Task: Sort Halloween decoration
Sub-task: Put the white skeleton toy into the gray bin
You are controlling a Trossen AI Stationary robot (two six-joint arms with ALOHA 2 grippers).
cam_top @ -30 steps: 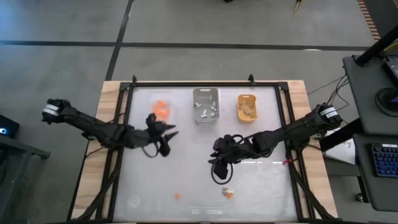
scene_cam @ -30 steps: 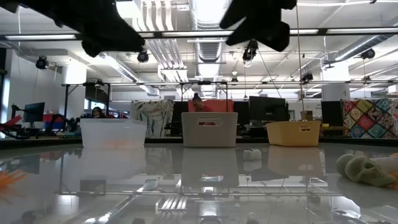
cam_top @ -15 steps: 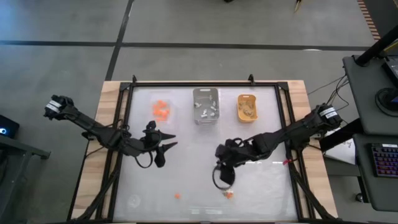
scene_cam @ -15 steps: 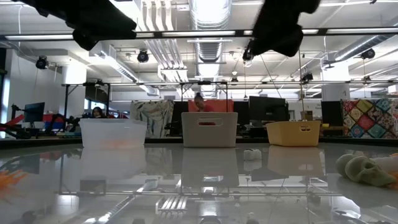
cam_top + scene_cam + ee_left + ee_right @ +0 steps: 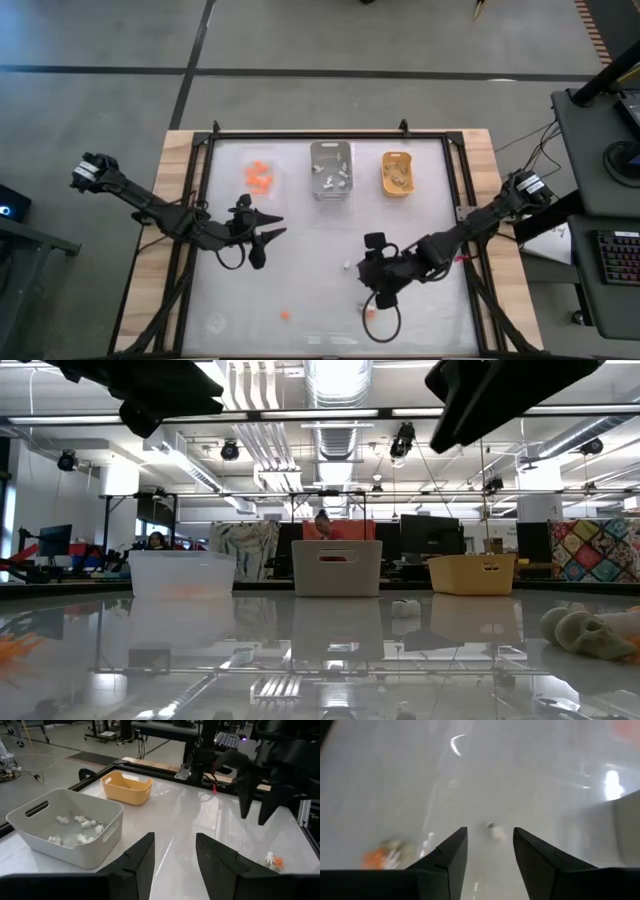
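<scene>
Near the worktop's (image 5: 300, 280) front, the right tool (image 5: 489, 851) hangs spread, empty, above a white trinket (image 5: 496, 833); overhead shows it. The left tool (image 5: 175, 857) gapes empty.

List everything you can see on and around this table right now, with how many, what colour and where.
Clear tray: one, far left of the row, holds orange trinkets.
Grey tray: one, middle of the row, holds white trinkets.
Orange-yellow tray: one, far right of the row, holds tan trinkets.
Orange trinket: one, loose near the front edge.
White, orange and tan-green cluster: three trinkets, loose near the front edge, under the right arm.
Table: one, white top, dark frame.
Left gripper: open, empty, in front of the clear tray.
Right gripper: open, empty, over the front loose trinkets.
</scene>
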